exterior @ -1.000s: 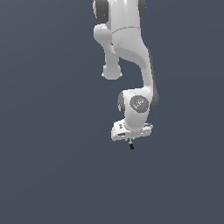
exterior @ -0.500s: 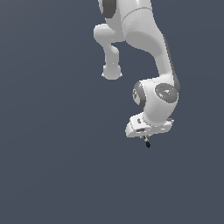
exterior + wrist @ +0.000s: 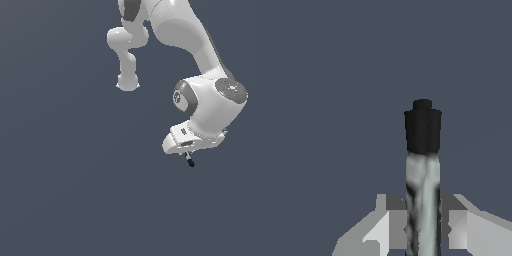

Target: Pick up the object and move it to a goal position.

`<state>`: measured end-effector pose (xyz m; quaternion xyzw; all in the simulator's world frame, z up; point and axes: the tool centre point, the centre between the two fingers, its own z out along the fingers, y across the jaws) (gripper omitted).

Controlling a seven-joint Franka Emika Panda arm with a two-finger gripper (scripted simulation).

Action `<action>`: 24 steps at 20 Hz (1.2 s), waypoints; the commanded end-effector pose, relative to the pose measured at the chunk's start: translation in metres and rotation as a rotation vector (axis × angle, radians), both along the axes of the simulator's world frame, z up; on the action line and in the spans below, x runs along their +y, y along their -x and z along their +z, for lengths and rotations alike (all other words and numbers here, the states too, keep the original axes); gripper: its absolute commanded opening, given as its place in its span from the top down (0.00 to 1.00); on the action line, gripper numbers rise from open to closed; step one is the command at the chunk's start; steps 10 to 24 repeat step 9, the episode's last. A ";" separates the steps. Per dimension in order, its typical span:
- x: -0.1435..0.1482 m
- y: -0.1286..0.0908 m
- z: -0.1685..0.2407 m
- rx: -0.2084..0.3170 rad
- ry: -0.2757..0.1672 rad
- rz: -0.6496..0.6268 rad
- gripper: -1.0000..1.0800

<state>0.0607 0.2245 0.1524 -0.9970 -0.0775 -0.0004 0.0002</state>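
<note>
The object is a thin rod with a grey shaft and a black end. In the wrist view the rod (image 3: 423,175) stands out between my two fingers, black end (image 3: 423,131) farthest from the hand. My gripper (image 3: 423,225) is shut on the shaft, one pad on each side. In the exterior view the gripper (image 3: 187,156) hangs under the white hand at the exterior view's right, and the rod (image 3: 189,160) pokes out below it, black end down. No goal marker shows in either view.
The white arm (image 3: 190,45) reaches down from the top of the exterior view, with its wrist joint (image 3: 212,102) above the hand. Behind everything is a plain dark grey-blue background.
The arm has swung the hand toward the exterior view's right, carrying the rod with it. The grip on the rod has stayed the same.
</note>
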 end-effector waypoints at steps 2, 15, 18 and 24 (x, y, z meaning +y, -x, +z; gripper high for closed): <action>0.010 -0.004 0.010 0.001 0.001 -0.001 1.00; 0.016 -0.006 0.016 0.001 0.001 -0.001 1.00; 0.016 -0.006 0.016 0.001 0.001 -0.001 1.00; 0.016 -0.006 0.016 0.001 0.001 -0.001 1.00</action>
